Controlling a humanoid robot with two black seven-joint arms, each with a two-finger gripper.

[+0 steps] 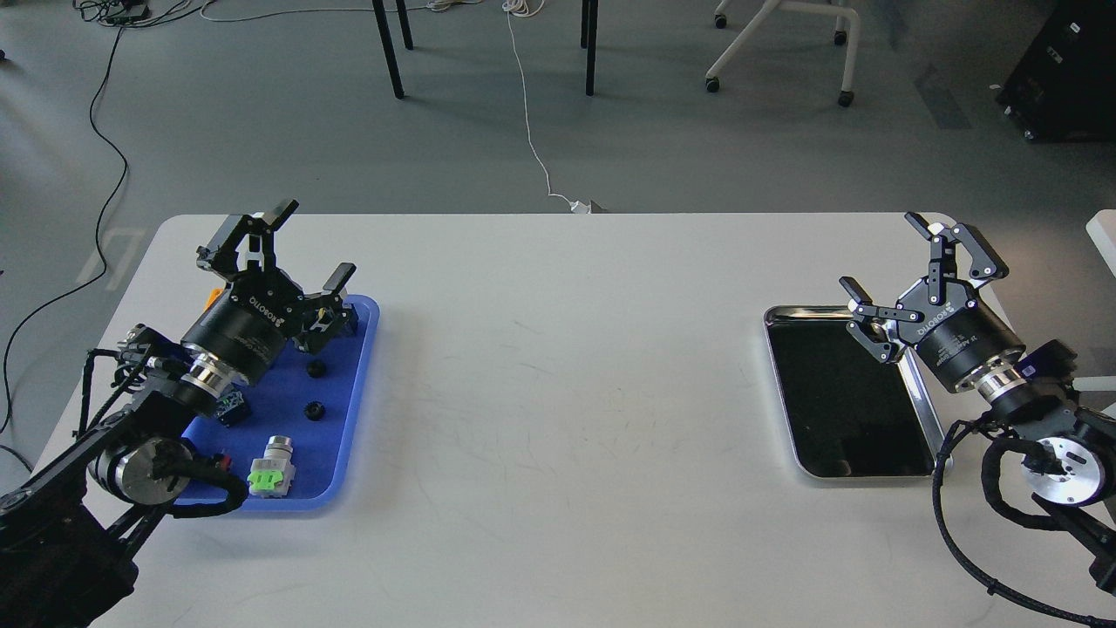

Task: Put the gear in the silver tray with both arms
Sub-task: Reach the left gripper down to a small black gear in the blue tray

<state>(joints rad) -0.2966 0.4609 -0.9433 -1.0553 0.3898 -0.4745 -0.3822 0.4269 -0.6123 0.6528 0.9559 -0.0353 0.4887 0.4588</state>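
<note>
Gear (316,369) sits in blue tray (366,349) — silver tray (789,384) empty, 2 grippers, left gripper (314,249) and right gripper (881,257), spread apart — nothing done.

The silver tray (854,397) lies flat on the right side of the white table (567,392) — a rectangular metal tray with rounded corners, a polished raised rim and a dark, mirror-like bottom. Which item is the gear — that cannot be told.
</note>
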